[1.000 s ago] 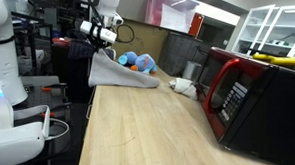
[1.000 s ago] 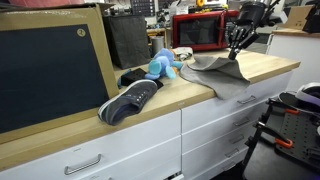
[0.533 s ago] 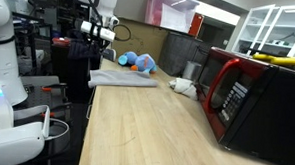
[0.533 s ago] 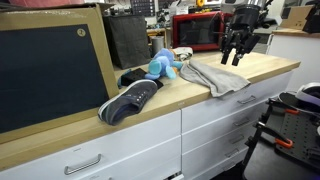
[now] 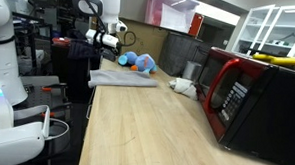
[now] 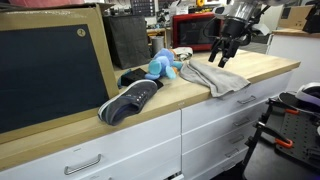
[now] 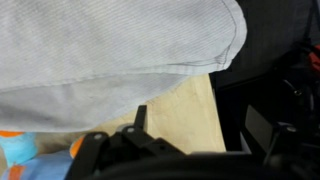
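Wooden countertop (image 5: 136,122) bearing grey cloth (image 5: 123,78) lying flat at upper left of frame, beside blue plush toy (image 5: 138,61), released by gripper (image 6: 221,58) poised just above, jaws apart, clasping nothing.

We see a grey cloth (image 7: 110,50) in a soft, finely ribbed, matt weave. Under it the counter (image 7: 185,115) is pale wood, smooth with a faint sheen. The toy (image 5: 138,60) looks plush and fuzzy. The microwave (image 5: 219,96) has a glossy red front, and the drawers (image 6: 215,118) are smooth white.
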Controlling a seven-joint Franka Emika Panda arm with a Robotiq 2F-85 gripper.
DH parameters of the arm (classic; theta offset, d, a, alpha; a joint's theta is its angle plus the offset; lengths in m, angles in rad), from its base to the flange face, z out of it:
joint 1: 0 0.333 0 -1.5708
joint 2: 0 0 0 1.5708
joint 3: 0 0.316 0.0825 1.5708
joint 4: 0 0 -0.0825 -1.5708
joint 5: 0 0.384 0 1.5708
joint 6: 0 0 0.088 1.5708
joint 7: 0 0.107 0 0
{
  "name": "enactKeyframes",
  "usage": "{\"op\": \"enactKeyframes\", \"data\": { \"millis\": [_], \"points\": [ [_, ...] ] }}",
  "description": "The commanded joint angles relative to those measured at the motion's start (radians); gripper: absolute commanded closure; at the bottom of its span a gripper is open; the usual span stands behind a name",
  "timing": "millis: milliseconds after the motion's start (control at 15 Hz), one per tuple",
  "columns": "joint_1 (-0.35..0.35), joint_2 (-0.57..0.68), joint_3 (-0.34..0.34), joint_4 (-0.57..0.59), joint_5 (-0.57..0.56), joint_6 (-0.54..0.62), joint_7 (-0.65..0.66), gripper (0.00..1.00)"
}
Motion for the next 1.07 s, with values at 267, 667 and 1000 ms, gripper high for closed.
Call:
{"op": "enactKeyframes", "data": {
  "millis": [267, 667, 1000],
  "points": [
    [-0.05, 0.344, 0.091, 0.251, -0.171, 0.099, 0.483, 0.0],
    [-0.159, 0.529, 0.107, 0.592, -0.413, -0.121, 0.941, 0.0],
    [-0.212, 0.706, 0.09, 0.826, -0.5, -0.292, 1.167, 0.0]
  ]
}}
